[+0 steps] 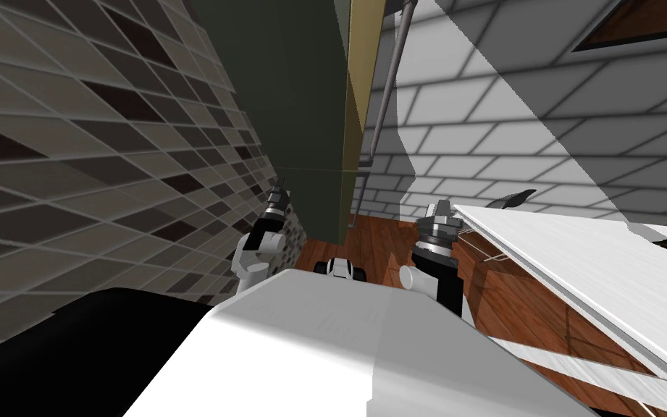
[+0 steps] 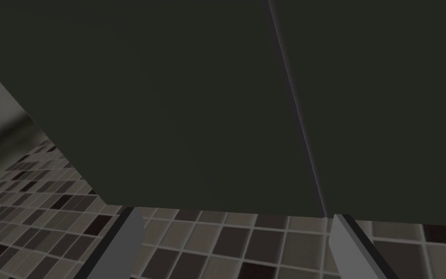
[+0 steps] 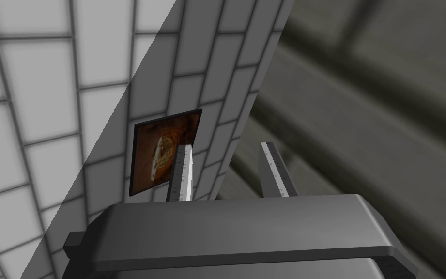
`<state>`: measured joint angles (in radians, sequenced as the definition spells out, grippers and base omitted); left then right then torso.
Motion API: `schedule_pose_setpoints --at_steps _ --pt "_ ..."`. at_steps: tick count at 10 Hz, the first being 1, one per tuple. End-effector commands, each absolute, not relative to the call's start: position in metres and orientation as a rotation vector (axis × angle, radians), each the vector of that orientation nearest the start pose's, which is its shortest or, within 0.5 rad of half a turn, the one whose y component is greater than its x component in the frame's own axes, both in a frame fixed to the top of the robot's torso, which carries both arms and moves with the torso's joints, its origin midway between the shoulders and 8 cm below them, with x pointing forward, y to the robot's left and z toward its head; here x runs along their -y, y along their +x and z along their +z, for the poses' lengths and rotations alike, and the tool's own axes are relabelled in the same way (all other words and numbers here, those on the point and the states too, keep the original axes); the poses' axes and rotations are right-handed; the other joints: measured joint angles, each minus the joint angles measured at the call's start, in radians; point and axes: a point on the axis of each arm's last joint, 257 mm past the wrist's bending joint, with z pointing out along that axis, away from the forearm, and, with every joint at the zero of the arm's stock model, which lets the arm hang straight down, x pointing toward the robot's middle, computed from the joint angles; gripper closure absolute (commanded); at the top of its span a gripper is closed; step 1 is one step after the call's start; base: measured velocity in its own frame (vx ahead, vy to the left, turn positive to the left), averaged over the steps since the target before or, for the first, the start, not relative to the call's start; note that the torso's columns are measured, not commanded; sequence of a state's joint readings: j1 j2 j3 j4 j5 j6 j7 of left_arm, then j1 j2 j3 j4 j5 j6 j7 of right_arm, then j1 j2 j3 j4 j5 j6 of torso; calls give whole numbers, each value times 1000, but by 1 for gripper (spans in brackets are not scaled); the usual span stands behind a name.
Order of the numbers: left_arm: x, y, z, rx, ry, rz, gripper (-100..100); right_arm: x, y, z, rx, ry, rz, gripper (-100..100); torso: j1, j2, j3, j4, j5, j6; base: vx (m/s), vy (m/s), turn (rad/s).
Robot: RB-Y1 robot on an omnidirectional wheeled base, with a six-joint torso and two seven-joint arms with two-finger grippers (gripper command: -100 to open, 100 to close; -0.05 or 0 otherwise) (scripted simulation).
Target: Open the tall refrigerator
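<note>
Faces refrigerator [image 1: 295, 108], a tall dark green block straight ahead of left gripper [image 1: 278, 194] and close to it. Holds left gripper [image 2: 235, 214] level with the block's lower part, fingers [image 2: 125, 237] spread wide apart, nothing between them, tips just short of the dark face [image 2: 168, 97]; cannot tell whether they touch it. Shows a thin pale seam [image 2: 297, 111] running down that face and ending just beside one fingertip. Shows tiles [image 2: 246, 242], a brown and beige mosaic, past the block's lower edge and around both fingers; places the same tiles [image 1: 93, 181] on the wall just outboard of left gripper, so that the gripper sits between wall and refrigerator. Shows a tan side [image 1: 362, 65] on the refrigerator's far edge from left gripper, with a grey bar [image 1: 389, 79] standing just beyond it; cannot tell whether any door is ajar. Holds right gripper [image 1: 442, 210] on the other side of the refrigerator, well apart from left gripper, low and clear of the dark face, fingers [image 3: 183, 174] parted with an open gap and gripping nothing [image 3: 226, 144]. Places a white counter [image 1: 600, 268] with its near end just beside right gripper, and a reddish wooden floor [image 1: 382, 239] below and between the two grippers.
</note>
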<state>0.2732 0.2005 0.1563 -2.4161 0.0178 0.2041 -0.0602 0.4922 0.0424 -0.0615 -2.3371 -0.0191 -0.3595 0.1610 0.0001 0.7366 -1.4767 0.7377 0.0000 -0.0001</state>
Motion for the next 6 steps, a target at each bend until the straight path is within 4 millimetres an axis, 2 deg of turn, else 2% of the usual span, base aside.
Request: schedule_pose_setpoints --at_steps 1,4,5,6 --pt "-318 425 27 -987 -806 -1020 -100 308 350 26 -658 692 1090 0 1 1 0 0 0 0 39 -43 -6" --pt "-321 435 32 -995 -850 -1030 -100 308 350 26 -658 692 1090 0 -1 2 1 0 0 0 75 -91 67" --pt "-323 437 25 -1011 -870 -1020 -100 308 350 26 -658 692 1090 0 -2 0 0 0 -1 0 90 -98 39" --pt "-322 441 32 -1003 -879 -1037 -100 308 350 26 -658 692 1090 0 -1 0 0 0 0 0 95 -111 61"
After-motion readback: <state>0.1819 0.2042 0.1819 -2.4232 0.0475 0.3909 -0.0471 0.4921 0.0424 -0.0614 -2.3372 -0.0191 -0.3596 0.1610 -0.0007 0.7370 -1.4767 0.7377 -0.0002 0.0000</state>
